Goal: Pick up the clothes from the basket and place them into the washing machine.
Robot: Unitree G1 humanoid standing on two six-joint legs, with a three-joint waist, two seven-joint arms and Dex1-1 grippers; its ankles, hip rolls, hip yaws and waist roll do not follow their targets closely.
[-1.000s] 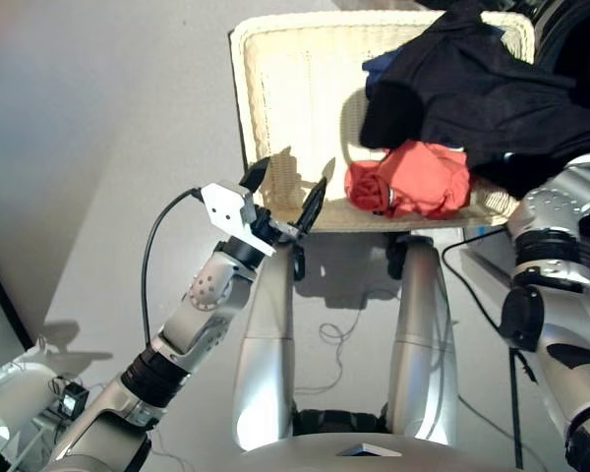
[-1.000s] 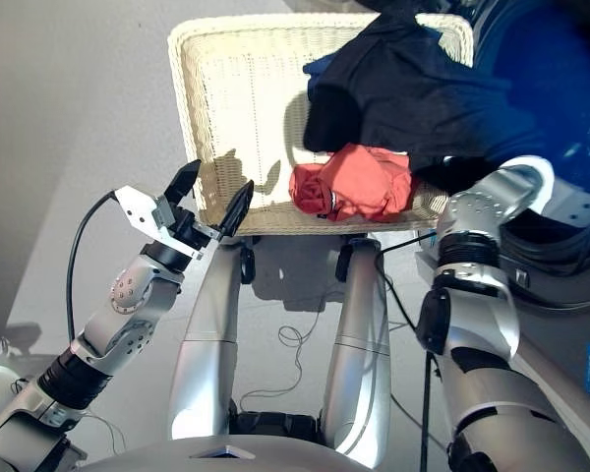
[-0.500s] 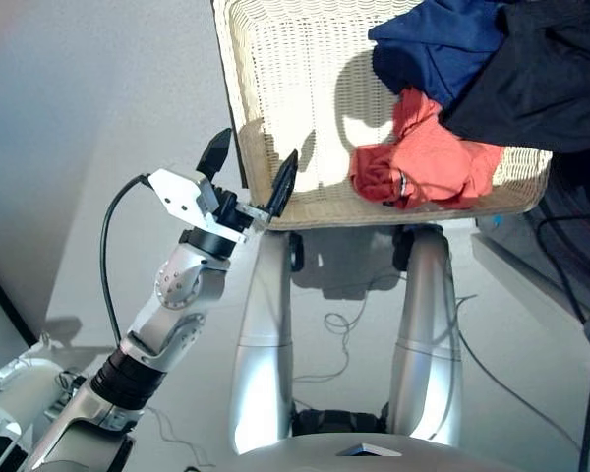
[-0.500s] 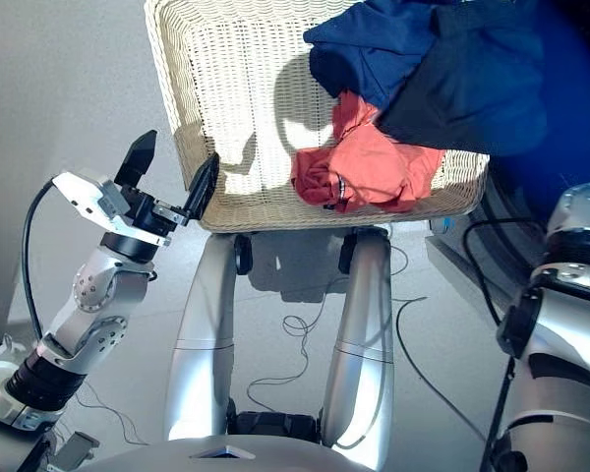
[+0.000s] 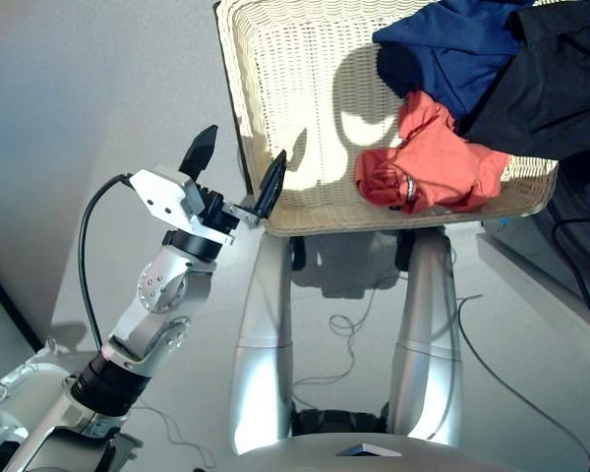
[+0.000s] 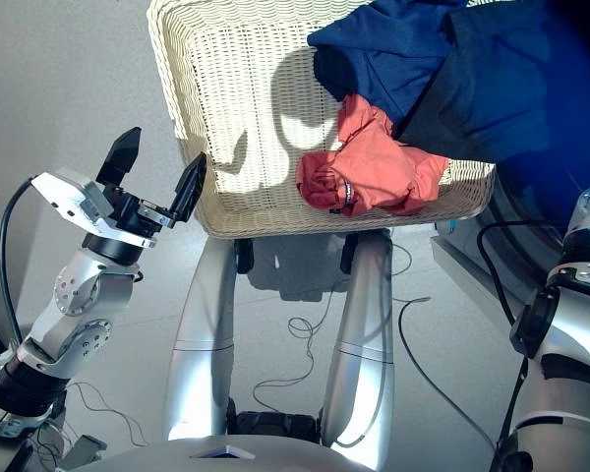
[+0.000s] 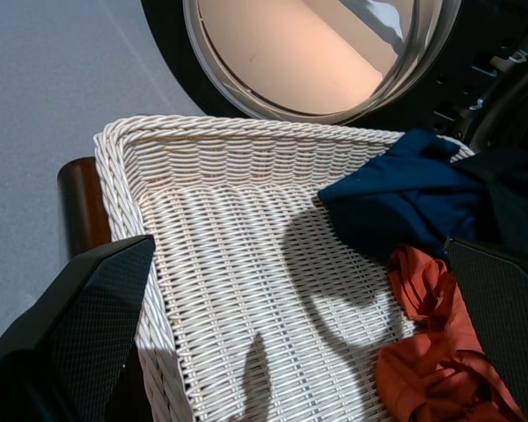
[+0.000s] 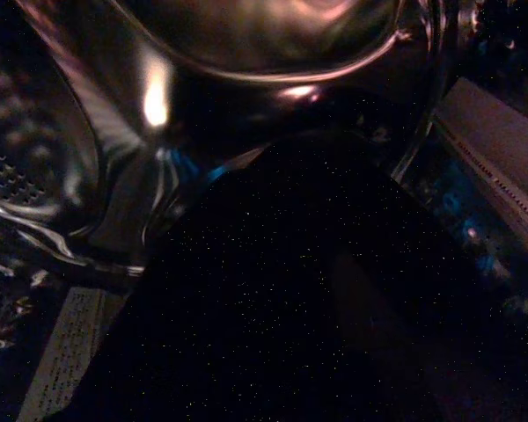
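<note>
The cream wicker basket (image 5: pixel 275 88) holds the clothes. A coral red garment (image 5: pixel 428 162) lies bunched at its near rim, with a navy blue one (image 5: pixel 442 49) behind it. A black garment (image 5: pixel 560 79) drapes over the basket's right end and runs out of the picture. My left gripper (image 5: pixel 246 145) is open and empty at the basket's near left corner. In the right wrist view, black cloth (image 8: pixel 273 290) fills the foreground at the washing machine's steel drum (image 8: pixel 26 167), with my right gripper shut on it. The round glass door (image 7: pixel 299 53) stands just behind the basket.
A dark brown post (image 7: pixel 79 202) stands at the basket's outer left corner. Thin cables (image 5: pixel 344 324) loop on the grey floor below the basket. A black cable (image 5: pixel 93 256) trails from my left wrist.
The basket has shifted. The black garment has been drawn right, off the coral one, uncovering the navy one. My left gripper has drifted slightly left, still open.
</note>
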